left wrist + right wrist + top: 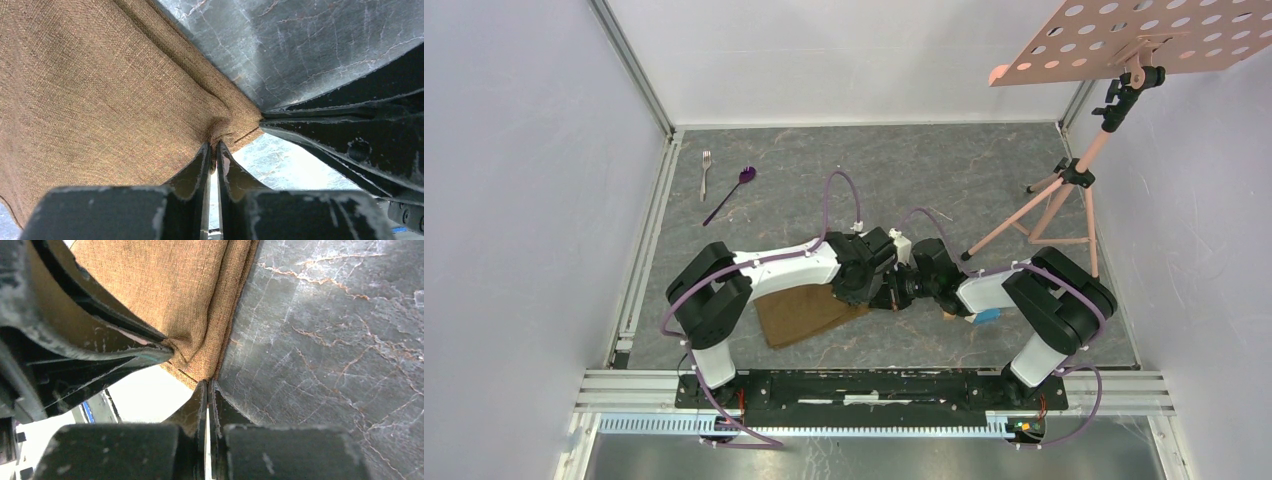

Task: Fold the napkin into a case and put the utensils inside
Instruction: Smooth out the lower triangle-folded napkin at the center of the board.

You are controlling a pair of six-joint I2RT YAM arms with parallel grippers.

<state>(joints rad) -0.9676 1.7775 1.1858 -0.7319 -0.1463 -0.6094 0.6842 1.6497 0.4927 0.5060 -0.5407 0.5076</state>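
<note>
The brown napkin (804, 315) lies on the grey marbled table near the front, partly under my left arm. My left gripper (882, 290) is shut on a bunched bit of the napkin (100, 90) at its right corner, the fingertips (206, 150) pinching the cloth. My right gripper (902, 292) meets it from the right. Its jaws (208, 384) are shut on the tip of that same corner of the napkin (170, 285). The silver fork (706, 172) and the purple spoon (732, 192) lie side by side at the far left, away from both grippers.
A pink tripod stand (1064, 190) with a perforated board (1144, 40) stands at the right back. A small blue block (987, 316) and a wooden bit (949, 314) lie under my right arm. White walls close in the table; a metal rail (874, 385) runs along the front.
</note>
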